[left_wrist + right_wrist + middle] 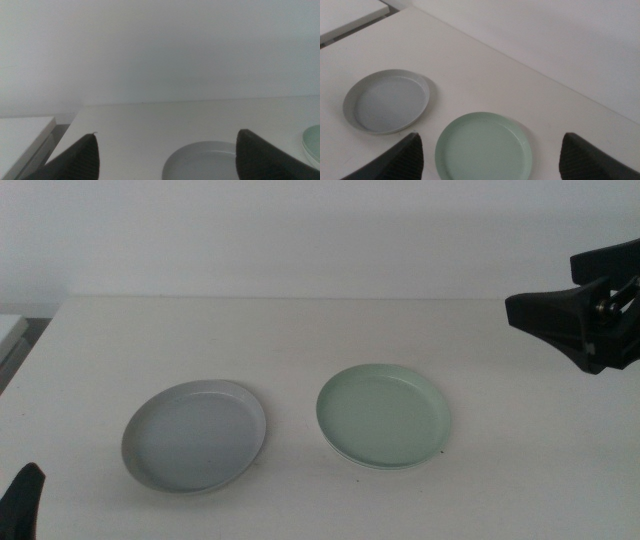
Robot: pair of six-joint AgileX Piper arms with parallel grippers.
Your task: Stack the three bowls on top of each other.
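The right tool (520,310), spread and empty, hangs above the tabletop's (300,340) right side, the left tool (165,160) waits spread near the grey bowl (196,435), and a careless grip on the low rim could tip the mint bowl (383,416).

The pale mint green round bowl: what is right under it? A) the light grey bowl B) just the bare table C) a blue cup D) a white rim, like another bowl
D: a thin white rim peeks out below the near edge of the pale mint green round bowl, while the light grey round bowl sits apart on the table.
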